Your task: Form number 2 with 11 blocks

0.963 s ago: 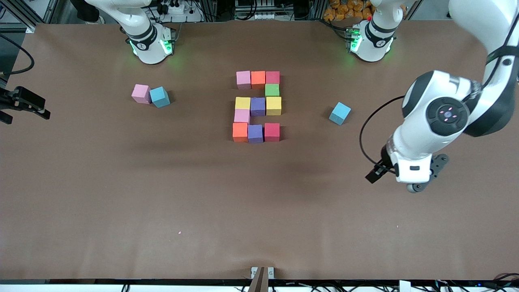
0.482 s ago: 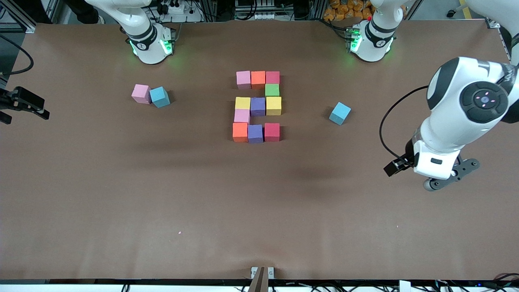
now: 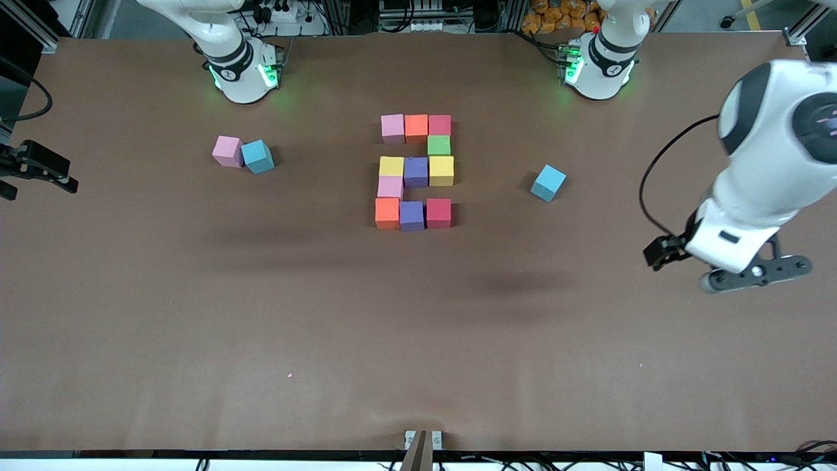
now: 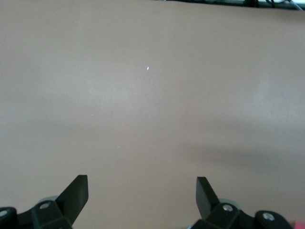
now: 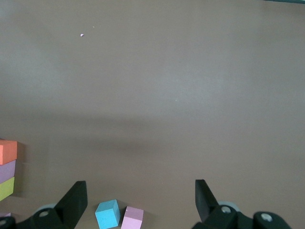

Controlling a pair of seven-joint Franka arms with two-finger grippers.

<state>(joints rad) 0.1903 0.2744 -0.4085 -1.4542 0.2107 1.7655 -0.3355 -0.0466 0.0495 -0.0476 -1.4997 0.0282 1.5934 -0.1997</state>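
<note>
The blocks lie together as the number 2 (image 3: 414, 171) in the middle of the table: pink (image 3: 392, 128), orange (image 3: 416, 128) and crimson (image 3: 439, 124) in the row nearest the arm bases. Then come green (image 3: 439, 145), a yellow-purple-yellow row (image 3: 415, 171), pink (image 3: 390, 187), and an orange-purple-crimson row (image 3: 411, 215). My left gripper (image 3: 752, 276) (image 4: 141, 191) hangs open and empty over bare table toward the left arm's end. My right gripper (image 3: 46, 171) (image 5: 140, 191) waits open and empty at the right arm's end.
A spare pink cube (image 3: 227, 151) (image 5: 133, 218) touches a light-blue cube (image 3: 257, 156) (image 5: 107, 213) toward the right arm's end. Another light-blue cube (image 3: 548, 182) sits between the number and the left arm. The brown table (image 3: 418, 327) runs wide nearer the front camera.
The left arm has swung away from the blocks toward its own end of the table, gripper still open. The right arm and all cubes have stayed put.
</note>
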